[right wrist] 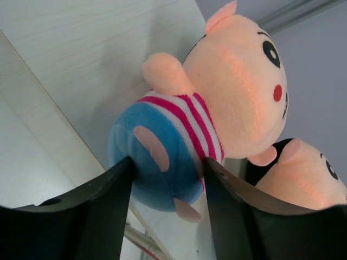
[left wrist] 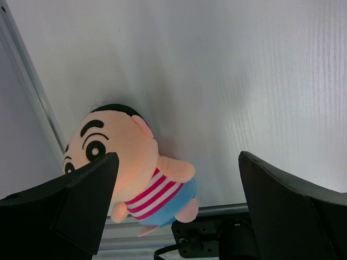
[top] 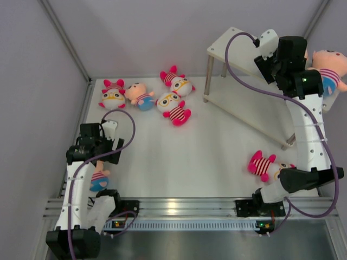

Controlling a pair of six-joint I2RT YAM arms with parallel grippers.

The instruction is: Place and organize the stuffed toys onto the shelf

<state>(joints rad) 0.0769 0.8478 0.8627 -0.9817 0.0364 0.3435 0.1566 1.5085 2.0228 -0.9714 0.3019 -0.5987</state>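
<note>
My right gripper is opening around the blue shorts of a peach boy doll at the right end of the shelf's top board. A second peach doll sits right beside it. My left gripper is open above another peach boy doll lying at the near left corner. Three pink dolls and a peach doll lie at the far left. One pink doll lies near the right arm's base.
The shelf's top board stands on thin metal legs, set at an angle in the far right corner. Grey walls close in the table on the left, back and right. A metal rail runs along the near edge.
</note>
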